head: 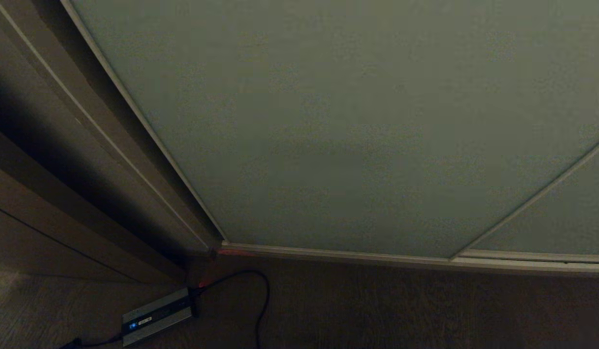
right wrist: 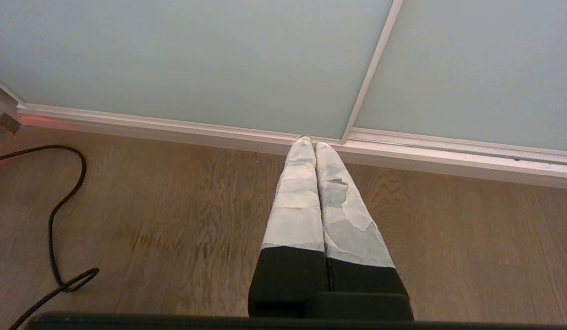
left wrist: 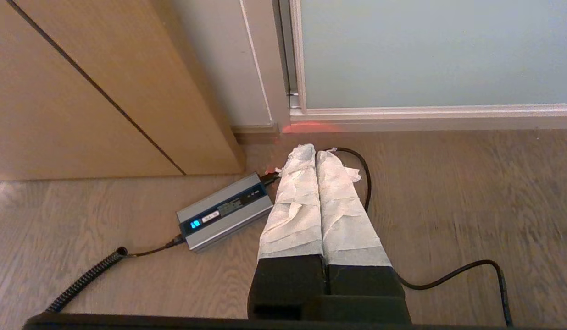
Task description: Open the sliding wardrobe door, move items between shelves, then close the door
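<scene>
Low over the wood floor (left wrist: 448,192), both arms hang parked: left gripper (left wrist: 314,149) w/ taped jaws pressed together above a grey power box (left wrist: 226,211) & black cable (left wrist: 453,275); right gripper (right wrist: 309,140) likewise together, holding nothing. Beyond, the sliding wardrobe door (head: 357,121) stands closed; toys and shelves not visible.

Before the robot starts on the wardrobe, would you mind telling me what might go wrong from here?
1. The grey power brick and its black cable lie on the floor before the sliding wardrobe door; the base might snag them.
2. Both the left gripper and right gripper are shut, so either might slip along the flat panel.
</scene>
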### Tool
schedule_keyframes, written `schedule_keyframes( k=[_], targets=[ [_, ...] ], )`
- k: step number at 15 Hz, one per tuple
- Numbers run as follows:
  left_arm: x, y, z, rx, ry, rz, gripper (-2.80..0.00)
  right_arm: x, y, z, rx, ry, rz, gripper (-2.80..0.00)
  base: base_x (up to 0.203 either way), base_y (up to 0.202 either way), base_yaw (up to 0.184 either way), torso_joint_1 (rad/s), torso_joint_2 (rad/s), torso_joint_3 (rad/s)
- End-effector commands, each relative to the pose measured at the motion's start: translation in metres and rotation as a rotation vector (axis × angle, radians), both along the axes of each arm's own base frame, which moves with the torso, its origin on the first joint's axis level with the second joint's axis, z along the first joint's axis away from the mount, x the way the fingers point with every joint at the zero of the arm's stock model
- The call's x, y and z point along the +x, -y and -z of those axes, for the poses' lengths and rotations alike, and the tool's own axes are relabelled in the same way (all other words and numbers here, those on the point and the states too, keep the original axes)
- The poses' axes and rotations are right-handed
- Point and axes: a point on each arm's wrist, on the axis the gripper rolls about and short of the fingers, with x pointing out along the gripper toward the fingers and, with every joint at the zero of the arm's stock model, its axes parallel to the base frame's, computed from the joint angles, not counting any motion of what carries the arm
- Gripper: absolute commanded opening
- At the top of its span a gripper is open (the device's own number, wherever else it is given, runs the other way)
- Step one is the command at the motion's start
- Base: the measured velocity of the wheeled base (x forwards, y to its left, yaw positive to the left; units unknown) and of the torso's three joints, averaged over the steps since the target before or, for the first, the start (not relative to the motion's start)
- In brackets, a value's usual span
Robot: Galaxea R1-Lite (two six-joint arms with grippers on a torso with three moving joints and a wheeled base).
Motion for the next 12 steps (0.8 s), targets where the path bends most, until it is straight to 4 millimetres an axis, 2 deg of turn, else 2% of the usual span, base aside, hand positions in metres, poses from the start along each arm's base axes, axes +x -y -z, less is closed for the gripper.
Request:
schedule_keyframes(
  k=[1,12],
  targets=[
    [0.0002,0.0000,0.0002,0.000,-0.002,0.000,-2.80,0.0003,0.0000,0.0008,0.000,-0.003,0.000,-2.80,0.000,0.000,0.000,0.000,0.00,0.000],
    [0.0002,0.0000,0.0002,0.000,-0.002,0.000,-2.80,0.0005,0.0000,0.0012,0.005,-0.007,0.000,-2.80,0.000,0.000,0.000,0.000,0.00,0.000]
  ],
)
